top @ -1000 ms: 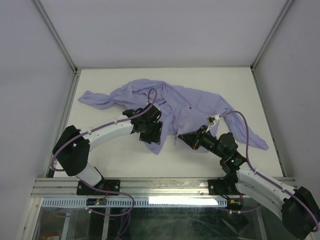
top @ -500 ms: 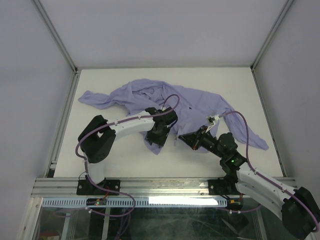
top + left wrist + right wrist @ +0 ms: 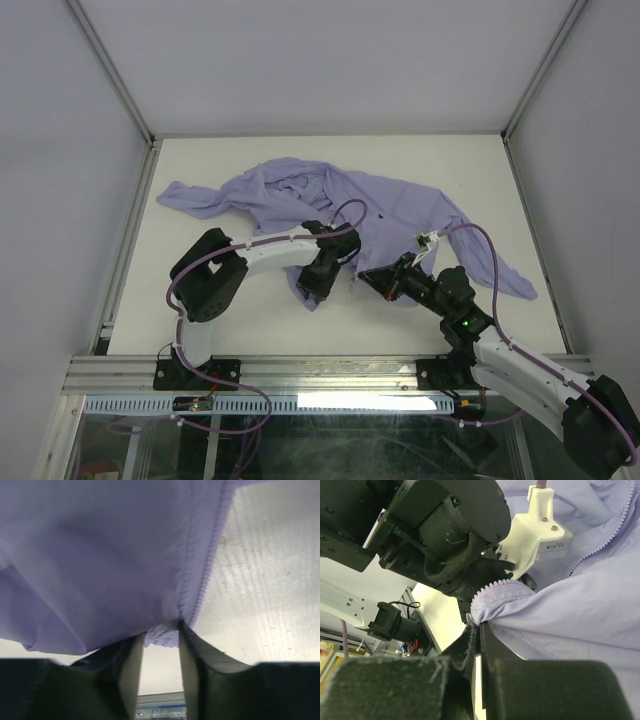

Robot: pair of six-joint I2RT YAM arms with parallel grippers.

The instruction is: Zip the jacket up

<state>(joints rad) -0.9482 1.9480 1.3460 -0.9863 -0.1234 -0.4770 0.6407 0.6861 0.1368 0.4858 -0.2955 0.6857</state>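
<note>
Where the jacket lies spread and rumpled across the middle of the white table, both arms reach in from the near side to its lower front edge. One sleeve trails toward the left of the table and a second sleeve toward the right. A small dark mark shows on the chest.

The left gripper sits at the jacket's near edge. In its wrist view the two fingers stand apart with a clear gap between them, and a small bunch of hem lies right at their tips. The zipper tape runs down the fabric's edge to that spot, with bare table to its right. Whether the pads already press the cloth is hard to tell from this angle, but the jaws are plainly not together.

The right gripper is just to the right of it. Its fingers are pinched tight on a fold of the jacket's edge, and a curl of zipper teeth stands up just above the pinch. Its wrist view looks straight at the left arm's black wrist and white camera mount, which sit close over the same patch of fabric. In the top view the two grippers are near each other but apart
</note>
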